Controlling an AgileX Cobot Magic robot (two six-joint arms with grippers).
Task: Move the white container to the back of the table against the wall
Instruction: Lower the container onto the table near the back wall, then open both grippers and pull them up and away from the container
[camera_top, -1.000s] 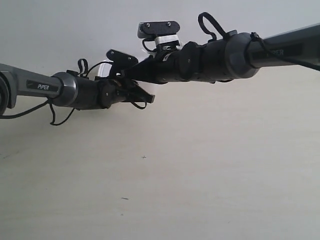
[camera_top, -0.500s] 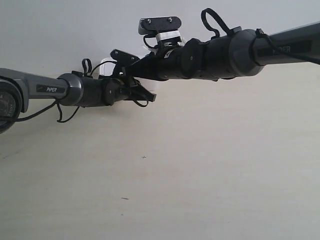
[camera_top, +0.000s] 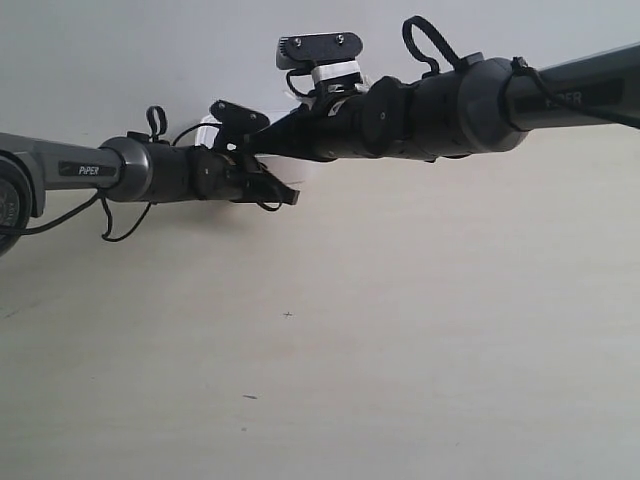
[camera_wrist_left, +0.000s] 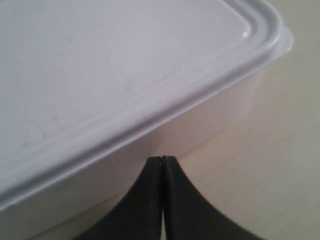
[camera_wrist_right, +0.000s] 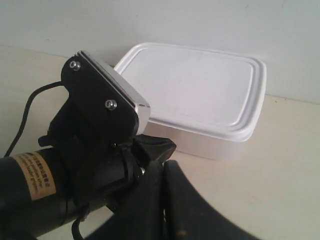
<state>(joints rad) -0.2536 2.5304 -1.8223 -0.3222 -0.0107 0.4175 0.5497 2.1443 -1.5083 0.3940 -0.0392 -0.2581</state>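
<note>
The white container (camera_wrist_right: 195, 90) lies flat with its rimmed lid on, its far side close along the wall (camera_wrist_right: 160, 20). In the exterior view only a white sliver of the container (camera_top: 204, 133) shows behind the two crossed arms. My left gripper (camera_wrist_left: 161, 159) is shut, and its tips sit at the container's (camera_wrist_left: 125, 65) near side wall, low by the table (camera_wrist_left: 280, 165). I cannot tell whether they touch. My right gripper (camera_wrist_right: 164, 165) is shut and empty, just behind the left arm's wrist camera (camera_wrist_right: 105, 95), short of the container.
In the exterior view, the arm at the right (camera_top: 450, 105) reaches across above the arm at the left (camera_top: 150, 172), and both crowd the back of the table. The beige table (camera_top: 400, 340) spreads toward the front with a few small dark specks (camera_top: 288, 314).
The arm at the exterior view's left has lowered its gripper slightly and drawn back toward the wall and leftward. The other arm rose a little at first, then held still.
</note>
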